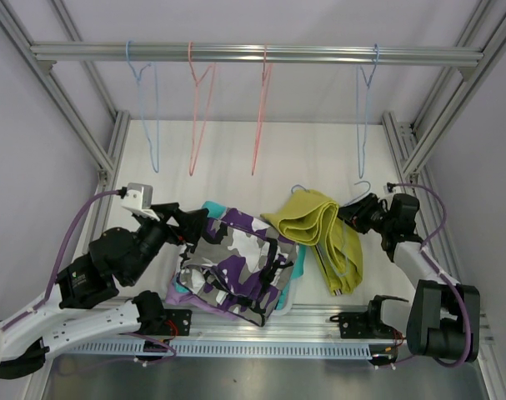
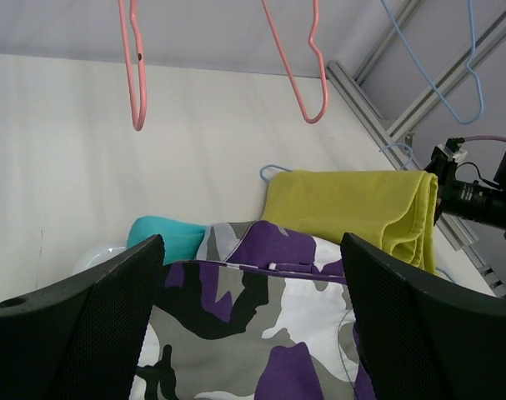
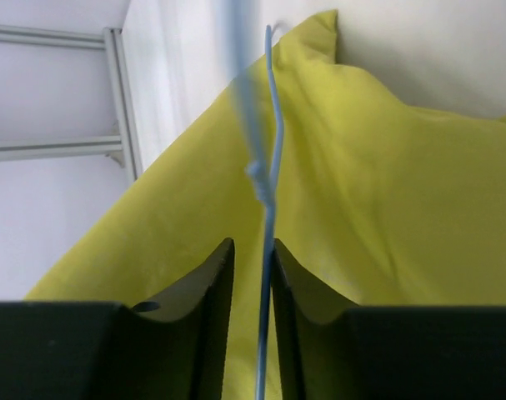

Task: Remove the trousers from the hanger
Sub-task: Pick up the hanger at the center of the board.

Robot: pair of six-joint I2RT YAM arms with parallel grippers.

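Four hangers (image 2: 138, 83) hung bare on the rail (image 1: 253, 55). The camouflage (image 1: 236, 262), teal (image 2: 165, 233) and lilac (image 1: 179, 293) trousers lay heaped on the table (image 1: 236, 158) by the left arm, so most of the task looked done. What remained was the yellow trousers (image 1: 315, 225), lying beside the heap with a blue hanger (image 3: 269, 208) threaded through them. The right gripper (image 3: 253, 243) had its jaws narrow around that hanger's wire; whether they pinched it could not be told. The left gripper (image 2: 251, 242) hovered wide open over the camouflage pair, holding nothing.
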